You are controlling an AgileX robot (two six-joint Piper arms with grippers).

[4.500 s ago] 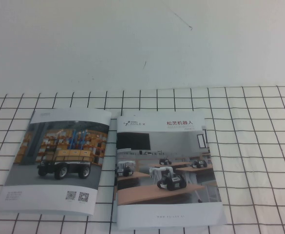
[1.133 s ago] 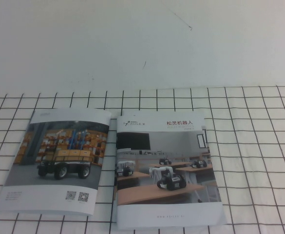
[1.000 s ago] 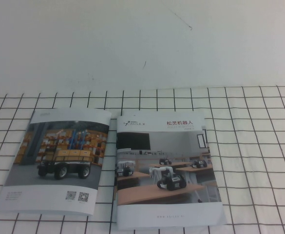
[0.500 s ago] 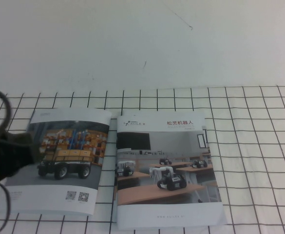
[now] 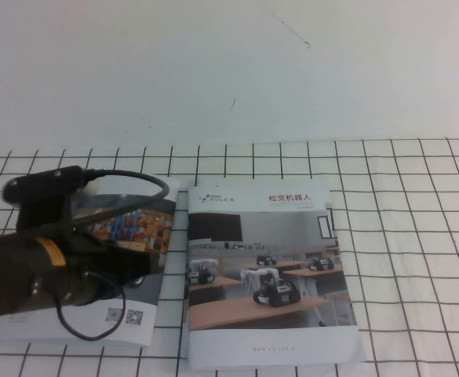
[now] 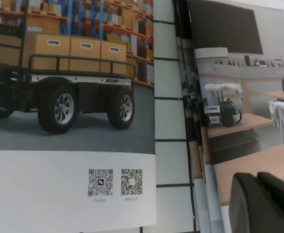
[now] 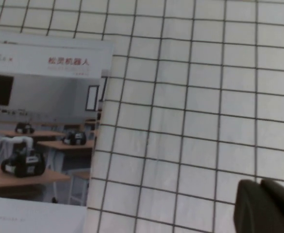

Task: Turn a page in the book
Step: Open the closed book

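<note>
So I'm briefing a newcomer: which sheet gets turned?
On the checked cloth lie two booklets. The left gripper hovers over them; the right gripper, shut, hangs beyond their right side. The page is the right-hand one: classroom robots, red title.

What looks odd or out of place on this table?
Nothing looks damaged or spilled. Two booklets lie closed, covers up, on the gridded cloth, with the classroom page flat. The left gripper hovers over the booklets. The right gripper, shut, hangs over bare cloth beside the page.
</note>
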